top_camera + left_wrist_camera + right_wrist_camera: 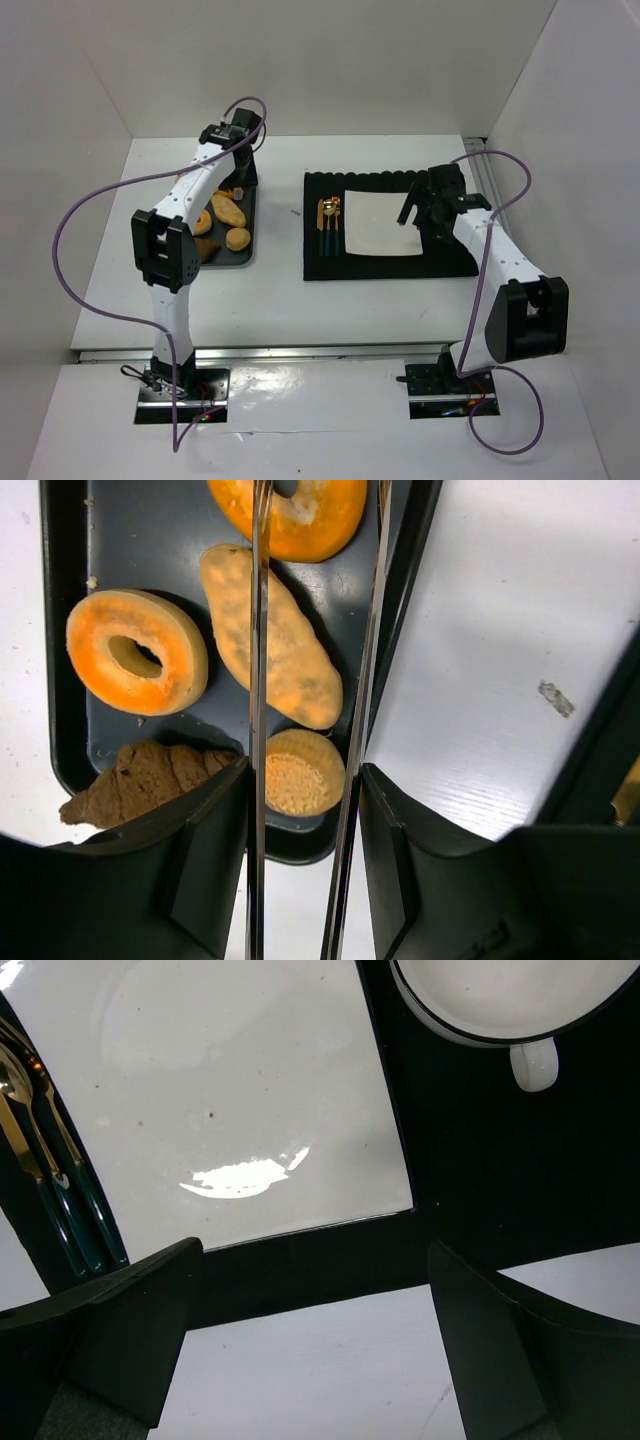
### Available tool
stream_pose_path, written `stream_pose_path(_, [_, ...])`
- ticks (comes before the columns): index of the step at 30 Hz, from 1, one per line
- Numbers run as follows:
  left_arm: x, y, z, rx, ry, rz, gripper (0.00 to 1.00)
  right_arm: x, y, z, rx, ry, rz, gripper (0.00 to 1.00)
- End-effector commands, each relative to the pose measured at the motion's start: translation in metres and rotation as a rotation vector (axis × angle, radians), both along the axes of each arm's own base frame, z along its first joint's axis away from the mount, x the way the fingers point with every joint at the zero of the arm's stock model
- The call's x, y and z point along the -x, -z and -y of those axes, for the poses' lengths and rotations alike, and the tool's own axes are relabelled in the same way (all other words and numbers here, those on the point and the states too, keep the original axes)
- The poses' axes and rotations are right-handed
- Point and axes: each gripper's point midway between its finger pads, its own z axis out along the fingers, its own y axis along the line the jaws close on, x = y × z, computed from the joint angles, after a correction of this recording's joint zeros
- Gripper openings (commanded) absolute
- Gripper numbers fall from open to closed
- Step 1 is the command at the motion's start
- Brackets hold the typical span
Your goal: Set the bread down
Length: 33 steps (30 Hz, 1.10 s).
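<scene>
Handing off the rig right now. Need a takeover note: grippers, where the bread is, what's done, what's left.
Left gripper: shut on tongs, blades apart above the tray, over the oblong loaf and round bun; nothing pinched.
Right gripper: open, empty, over the white plate on the black placemat.
Bread: all on the tray, including a croissant.
Done: nothing placed; plate bare.
Left: pinch one piece, carry it to the plate, release.
</scene>
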Motion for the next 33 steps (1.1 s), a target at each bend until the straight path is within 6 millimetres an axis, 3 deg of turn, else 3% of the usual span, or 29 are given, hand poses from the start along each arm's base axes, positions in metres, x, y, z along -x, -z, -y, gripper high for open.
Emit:
stream_pose_path(1, [-0.012, -0.007, -0.007, -0.019, -0.041, 0.039, 0.57, -0.019, -0.020, 0.001, -0.006, 0.003, 0.075, 1.00])
stream_pose_path(6, [-0.017, 0.010, -0.007, -0.037, -0.045, 0.010, 0.57, -0.019, -0.016, 0.001, 0.000, -0.004, 0.065, 1.00])
stream_pose_path(14, [-0.022, 0.018, -0.007, -0.024, -0.055, -0.002, 0.57, -0.026, -0.014, -0.001, -0.007, -0.009, 0.061, 1.00])
stream_pose_path(24, [-0.024, 0.018, -0.005, -0.016, -0.052, -0.004, 0.33, -0.031, -0.007, -0.003, -0.012, -0.015, 0.047, 1.00])
stream_pose_path(26, [-0.021, 0.014, -0.006, -0.016, -0.052, -0.004, 0.29, -0.031, -0.007, -0.003, -0.007, -0.022, 0.047, 1.00])
stream_pose_path(28, [-0.017, -0.002, -0.011, -0.030, -0.062, 0.018, 0.18, -0.031, -0.007, -0.003, -0.007, -0.022, 0.047, 1.00])
stream_pose_path(29, [-0.014, -0.019, -0.014, -0.031, -0.068, 0.054, 0.17, -0.031, -0.010, -0.003, -0.008, -0.022, 0.056, 1.00])
stream_pose_path(33, [0.002, -0.053, -0.022, -0.033, -0.080, 0.116, 0.14, -0.028, -0.010, -0.002, -0.002, -0.030, 0.057, 1.00])
